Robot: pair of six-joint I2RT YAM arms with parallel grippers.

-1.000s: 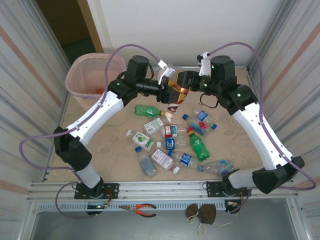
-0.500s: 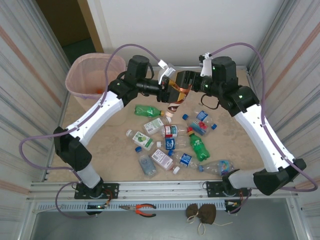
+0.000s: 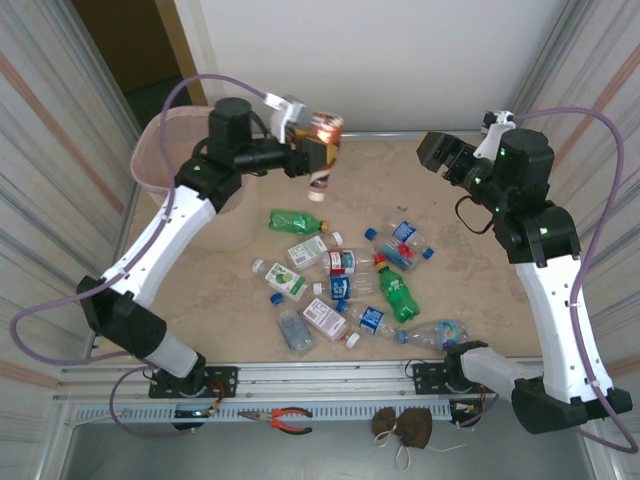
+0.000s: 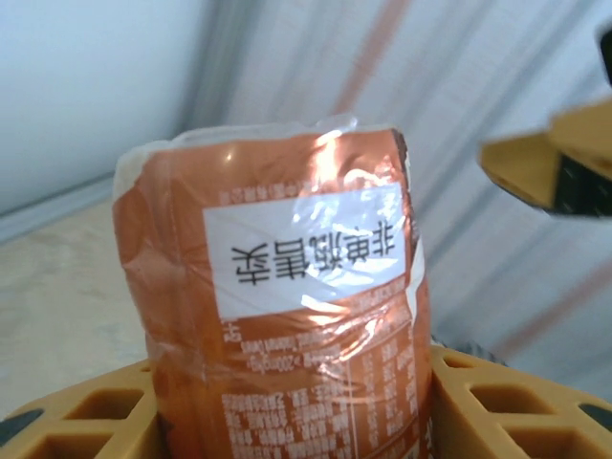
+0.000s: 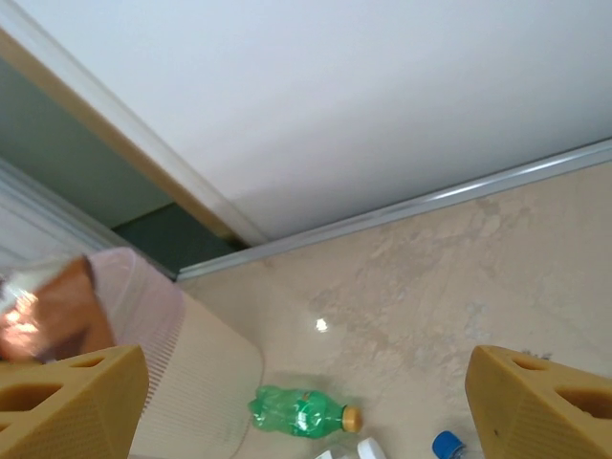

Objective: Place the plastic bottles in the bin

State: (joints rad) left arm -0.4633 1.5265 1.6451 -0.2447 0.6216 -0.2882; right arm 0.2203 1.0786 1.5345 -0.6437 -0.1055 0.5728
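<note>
1. A second ago the orange-brown plastic bottle (image 3: 322,158) sat between both arms; the left fingers (image 3: 308,152) alone now clamp its labelled body.
2. The left arm has swung it toward the tabletop's (image 3: 450,265) far-left corner. It hangs cap-down beside the beige, pink-lined bin (image 3: 150,165), not yet over it.
3. The right fingers (image 3: 438,152) stand wide apart and empty, withdrawn far-right.
4. The remaining bottles (image 3: 340,262) lie mid-tabletop.

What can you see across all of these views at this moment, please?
bin: one, beige with pink liner, far left corner
held bottle: one, orange-brown, in the air right of the bin
loose bottles: about a dozen, clear or green, clustered mid-table
table: one, beige
pliers: one, red-handled, near ledge
brown bundles: two, near ledge
left gripper: shut on the held bottle
right gripper: open, empty, far right
</note>
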